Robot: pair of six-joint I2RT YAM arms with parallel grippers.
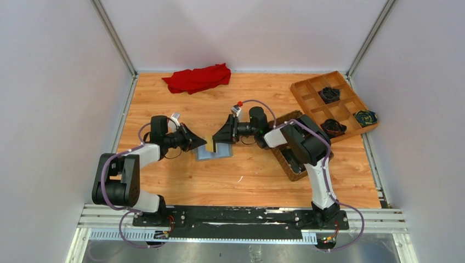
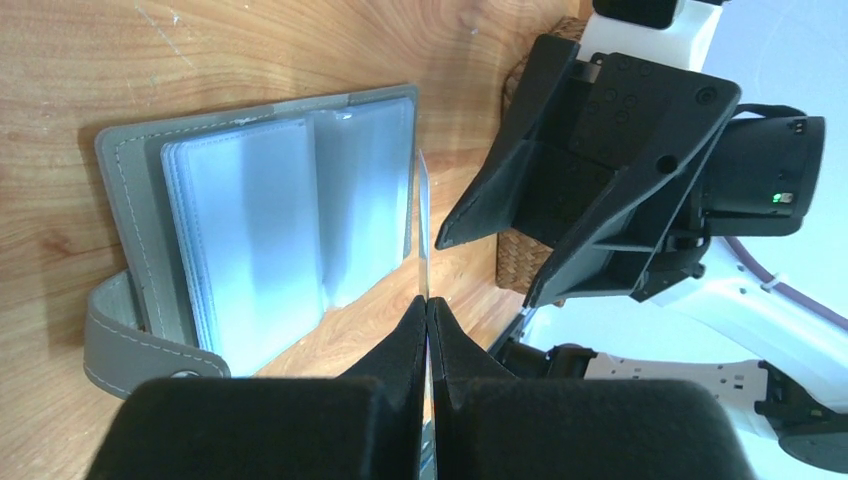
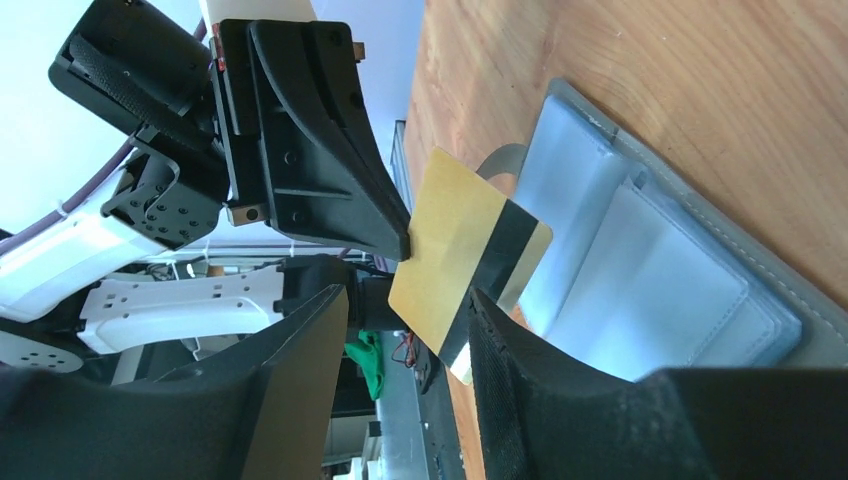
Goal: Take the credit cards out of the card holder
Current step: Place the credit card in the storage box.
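Note:
The grey card holder [image 1: 215, 153] lies open on the table, its pale blue-grey sleeves up; it also shows in the left wrist view [image 2: 260, 220] and the right wrist view [image 3: 650, 270]. My left gripper [image 1: 204, 143] is shut on a tan-gold credit card [image 1: 210, 143] with a dark stripe and holds it above the holder. The card is edge-on in the left wrist view [image 2: 424, 230] and flat-on in the right wrist view [image 3: 455, 270]. My right gripper [image 1: 219, 138] is open above the holder, facing the left one; the card's free corner sits between its fingers [image 3: 520, 380], ungripped. No pale card is visible.
A red cloth [image 1: 197, 78] lies at the back. A wooden divided tray [image 1: 334, 104] with dark items stands at the back right. A brown woven basket [image 1: 288, 159] sits partly under my right arm.

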